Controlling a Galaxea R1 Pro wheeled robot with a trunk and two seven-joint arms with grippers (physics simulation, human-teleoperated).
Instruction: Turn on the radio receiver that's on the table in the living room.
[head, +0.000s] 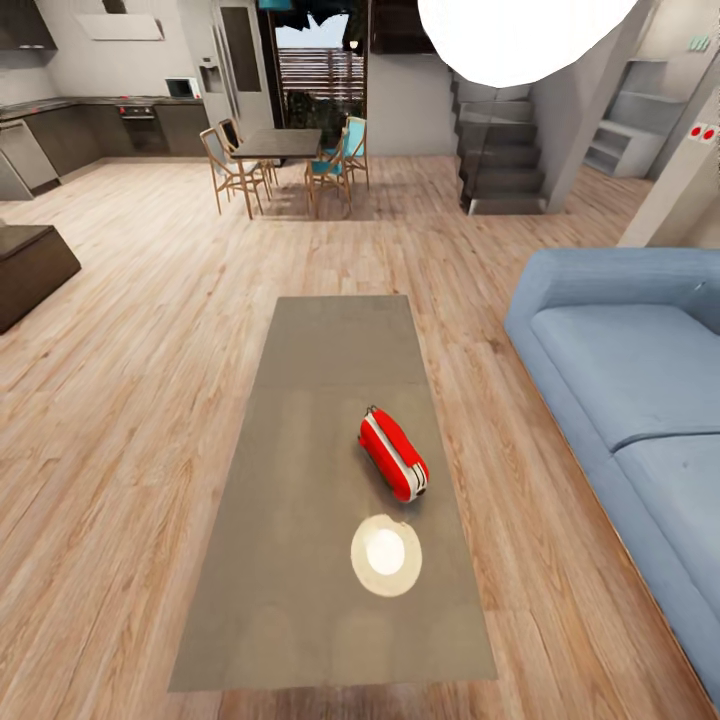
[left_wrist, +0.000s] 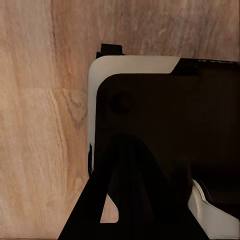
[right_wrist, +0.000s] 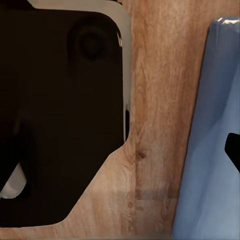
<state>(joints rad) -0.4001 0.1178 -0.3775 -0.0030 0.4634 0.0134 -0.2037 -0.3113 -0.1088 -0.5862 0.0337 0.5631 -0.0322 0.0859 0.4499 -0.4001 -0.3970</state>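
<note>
The red radio receiver (head: 393, 453) with its white band lies on its side on the long grey table (head: 300, 450), right of the middle and toward the near end. It lies slantwise, with its thin wire handle at the far end. The living room's plank floor (head: 150, 400) surrounds the table. In the left wrist view, a dark finger (left_wrist: 95, 200) merges with the robot's dark base (left_wrist: 165, 125) over wood floor. A dark fingertip (right_wrist: 232, 150) at the edge of the right wrist view overlaps the blue sofa (right_wrist: 210, 125). How the jaws stand cannot be made out.
The light blue sofa (head: 630, 380) runs along the table's right side with a strip of floor between. A round bright light patch (head: 386, 555) lies on the table near the radio, and the white dome lamp (head: 520, 40) hangs overhead. Far behind stand a dining table with chairs (head: 280, 145) and stairs (head: 500, 150); a dark cabinet (head: 30, 265) is at left.
</note>
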